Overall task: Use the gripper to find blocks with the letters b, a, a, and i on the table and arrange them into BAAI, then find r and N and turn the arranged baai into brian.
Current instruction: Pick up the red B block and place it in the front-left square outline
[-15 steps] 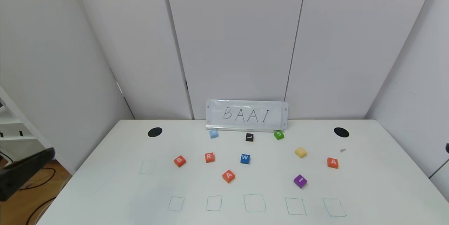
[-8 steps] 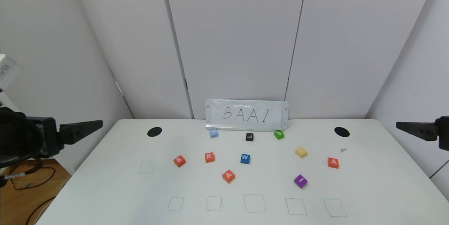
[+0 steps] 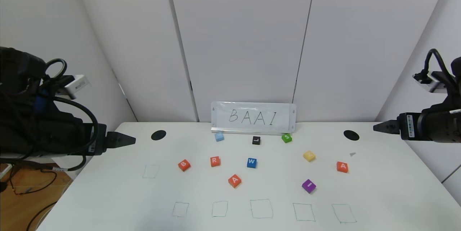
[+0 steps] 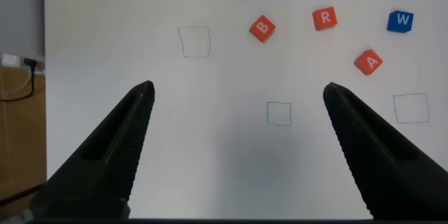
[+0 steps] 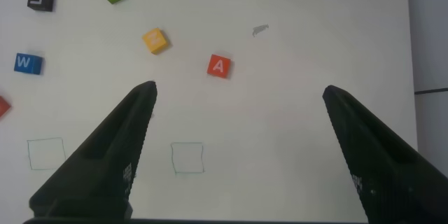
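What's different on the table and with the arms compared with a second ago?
Both arms came into sight. The left gripper came in from the lower left edge and now hangs open over the table's left edge. The right gripper came in from the right and hangs open over the right edge. Nothing was taken hold of or let go. All the blocks, B, both A's, I and R, lie where they were.

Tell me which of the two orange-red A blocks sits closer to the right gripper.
The A block by the table's right side, beyond the yellow block, is closer to the right gripper; the other A block lies mid-table, below the W block.
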Motion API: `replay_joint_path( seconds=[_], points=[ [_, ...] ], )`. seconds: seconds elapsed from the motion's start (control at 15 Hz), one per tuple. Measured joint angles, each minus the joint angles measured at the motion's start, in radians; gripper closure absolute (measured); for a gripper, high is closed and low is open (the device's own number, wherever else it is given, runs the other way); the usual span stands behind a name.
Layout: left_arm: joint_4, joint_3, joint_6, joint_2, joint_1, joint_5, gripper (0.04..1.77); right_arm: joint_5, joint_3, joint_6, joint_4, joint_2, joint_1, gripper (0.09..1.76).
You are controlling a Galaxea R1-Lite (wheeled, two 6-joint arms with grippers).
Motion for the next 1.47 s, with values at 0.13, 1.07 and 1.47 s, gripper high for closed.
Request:
replay_joint_path(
  seconds=[0.13, 1.07, 1.47],
  points=[
    [0.029, -0.042, -0.031, 0.047, -0.014, 0.036, 0.09, -0.041, 0.002, 0.014, 0.011, 0.009, 0.037, 0.14],
    [0.211, -0.143, -0.265, 0.151, -0.048, 0.089, 0.09, -0.120, 0.069, 0.067, -0.004, -0.038, 0.157, 0.14],
    [0.364, -0.319, -0.491, 0.230, -0.105, 0.092, 0.09, -0.112, 0.074, 0.064, -0.002, -0.063, 0.166, 0.14]
  ],
)
